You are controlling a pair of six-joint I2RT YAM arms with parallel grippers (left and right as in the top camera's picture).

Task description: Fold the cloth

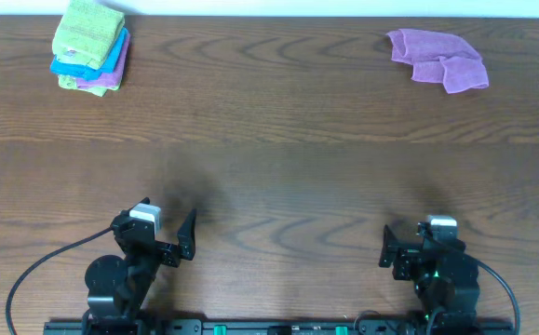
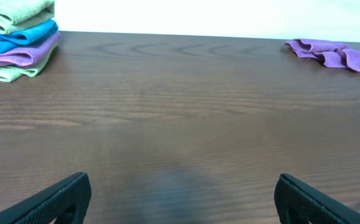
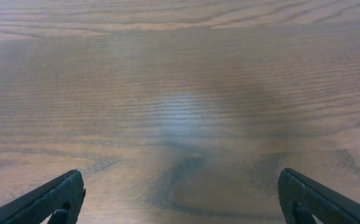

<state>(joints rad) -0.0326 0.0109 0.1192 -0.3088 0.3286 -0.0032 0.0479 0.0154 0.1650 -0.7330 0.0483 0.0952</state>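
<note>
The lime-green cloth (image 1: 88,26) lies folded on top of a stack at the far left of the table; it also shows in the left wrist view (image 2: 18,12). No white tag shows. My left gripper (image 1: 168,221) is open and empty near the front edge, far from the stack; its jaws (image 2: 180,199) are spread wide over bare wood. My right gripper (image 1: 407,244) is open and empty at the front right, its jaws (image 3: 180,196) wide over bare wood.
Under the green cloth lie a bright blue folded cloth (image 1: 74,67), a purple folded cloth (image 1: 111,73) and another green layer (image 2: 9,74). A crumpled purple cloth (image 1: 439,58) lies at the far right, also in the left wrist view (image 2: 332,53). The brown wooden table (image 1: 269,140) spans the view.
</note>
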